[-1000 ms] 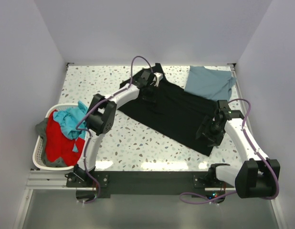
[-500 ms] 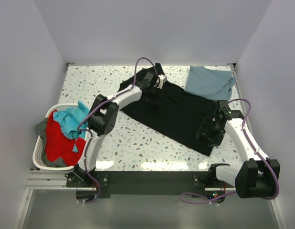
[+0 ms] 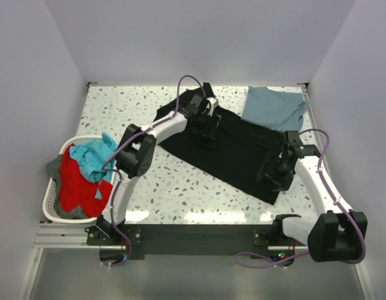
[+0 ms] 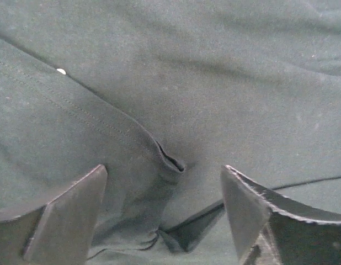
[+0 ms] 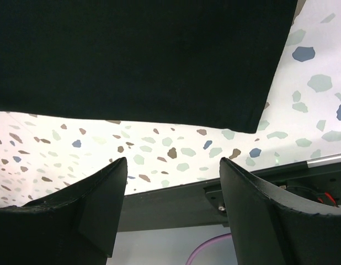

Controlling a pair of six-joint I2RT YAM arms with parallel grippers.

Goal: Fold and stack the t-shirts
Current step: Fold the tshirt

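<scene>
The black t-shirt point(image 3: 240, 150) lies spread diagonally across the middle of the speckled table. My left gripper point(image 3: 205, 128) hovers low over its far part, open; in the left wrist view a loose fold of the black cloth point(image 4: 170, 161) lies between the spread fingers of the left gripper point(image 4: 164, 168), held by neither. My right gripper point(image 3: 274, 172) hangs open over the shirt's near right corner; in its wrist view the hem of the black t-shirt point(image 5: 132, 55) ends ahead of the right gripper point(image 5: 173, 160), with nothing between the fingers. The slate-blue t-shirt point(image 3: 274, 107) lies folded at the back right.
A white laundry basket point(image 3: 50, 199) holding red, teal and grey clothes stands at the table's left edge. Walls close in the table at the back and sides. The dark front rail point(image 5: 176, 204) runs just below the right gripper.
My left gripper was shut on the black cloth and now stands open, the fold dropped onto the shirt; it has shifted slightly right. The right arm has barely moved.
</scene>
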